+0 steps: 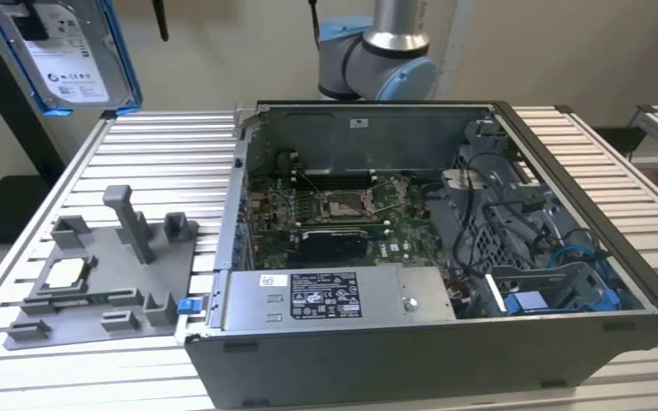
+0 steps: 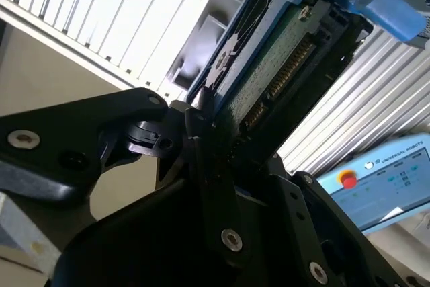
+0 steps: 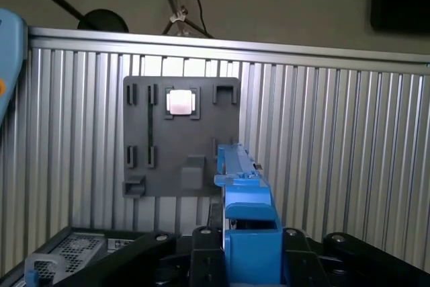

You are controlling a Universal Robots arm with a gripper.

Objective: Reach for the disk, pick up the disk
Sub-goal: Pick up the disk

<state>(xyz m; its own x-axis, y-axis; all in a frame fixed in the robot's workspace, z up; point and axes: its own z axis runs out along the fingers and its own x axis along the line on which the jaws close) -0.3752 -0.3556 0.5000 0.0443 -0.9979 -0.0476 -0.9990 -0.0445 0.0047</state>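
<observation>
Disk (image 1: pixel 72 56) is up in the air, clear of the worktop (image 1: pixel 158 154), over its far corner at the exterior view's left. It hangs tilted, white label facing the camera, w/ the blue bracket round its edges. Gripper (image 2: pixel 235 139) is clamped on the disk: in the second wrist view the black fingers (image 2: pixel 201 119) press its sides, w/ the green circuit-board underside and connector row sticking out beyond them. In the first wrist view the disk (image 3: pixel 242 193) is edge-on, seated between the gripper's two black finger blocks. Below on the worktop lies a grey fixture plate (image 1: pixel 100 274) w/ a small square silver chip (image 1: pixel 66 272) on it, well apart from the disk. Open computer case (image 1: pixel 421 257) sits just right of the plate.
</observation>
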